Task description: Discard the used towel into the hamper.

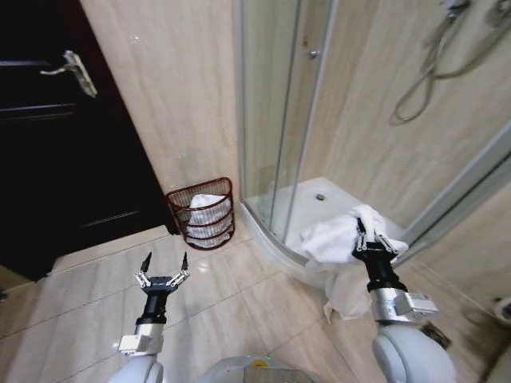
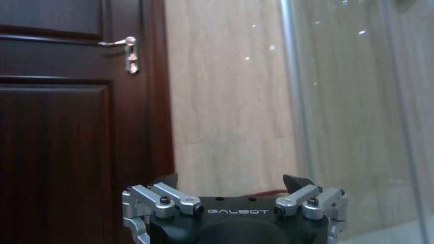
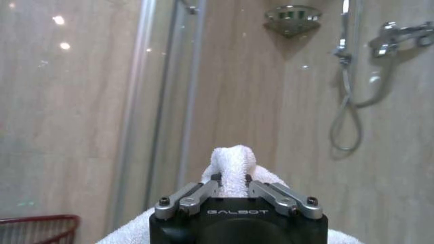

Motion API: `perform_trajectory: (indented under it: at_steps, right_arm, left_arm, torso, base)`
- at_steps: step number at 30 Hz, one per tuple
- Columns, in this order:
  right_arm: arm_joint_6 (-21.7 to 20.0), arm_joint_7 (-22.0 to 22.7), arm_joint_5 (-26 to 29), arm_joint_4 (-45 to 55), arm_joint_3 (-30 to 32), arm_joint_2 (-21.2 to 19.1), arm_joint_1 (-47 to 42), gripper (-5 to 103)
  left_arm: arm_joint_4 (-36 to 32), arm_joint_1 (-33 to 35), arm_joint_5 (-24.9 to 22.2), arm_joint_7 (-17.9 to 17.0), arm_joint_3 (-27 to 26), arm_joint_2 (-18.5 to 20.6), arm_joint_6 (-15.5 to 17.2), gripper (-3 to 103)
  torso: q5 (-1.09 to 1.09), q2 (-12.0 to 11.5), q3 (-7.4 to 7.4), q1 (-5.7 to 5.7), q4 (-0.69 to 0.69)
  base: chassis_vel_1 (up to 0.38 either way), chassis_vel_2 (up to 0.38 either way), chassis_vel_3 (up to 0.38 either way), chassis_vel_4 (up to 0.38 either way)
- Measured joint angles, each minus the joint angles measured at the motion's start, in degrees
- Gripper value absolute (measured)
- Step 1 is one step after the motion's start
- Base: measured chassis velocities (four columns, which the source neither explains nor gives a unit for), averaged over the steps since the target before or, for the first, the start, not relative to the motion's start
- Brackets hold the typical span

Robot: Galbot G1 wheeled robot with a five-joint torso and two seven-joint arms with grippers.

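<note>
A white towel [image 1: 334, 239] hangs bunched from my right gripper [image 1: 371, 235], which is shut on it above the floor beside the shower tray. In the right wrist view the towel [image 3: 232, 165] pokes up between the closed fingers of that gripper [image 3: 230, 184]. The hamper [image 1: 201, 212], a dark red wire basket, stands on the floor against the tiled wall, to the left of the shower, with white cloth inside it. Its rim [image 3: 37, 221] shows at the right wrist view's edge. My left gripper [image 1: 164, 260] is open, high over the floor in front of the hamper, holding nothing [image 2: 230, 182].
A glass shower enclosure [image 1: 279, 120] with a white curved tray [image 1: 275, 239] stands at the right. A dark wooden door [image 1: 56, 136] with a metal handle fills the left. Beige floor tiles [image 1: 239, 311] lie between the arms.
</note>
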Motion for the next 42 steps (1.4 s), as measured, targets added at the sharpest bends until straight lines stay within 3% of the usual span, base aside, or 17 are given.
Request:
perform_trajectory:
  at_steps: [21,42]
  right_arm:
    - [0.21,-0.21,-0.23,-0.12,-1.09,0.05,-0.21,8]
    - [1.02,-0.03,-0.29,-1.06,-1.85,-0.23,0.51,8]
  left_arm:
    - [0.58,0.19,-0.05,0.09,0.06,-0.06,-0.51,100]
    - [1.55,-0.15,0.02,-0.64,0.67,-0.20,-4.12,100]
  torso:
    - [0.01,0.00,0.00,0.00,0.01]
    - [0.01,0.00,-0.01,-0.01,0.00]
  base:
    - [0.145,0.146,0.052,0.062]
    - [0.138,0.173,0.019,-0.020]
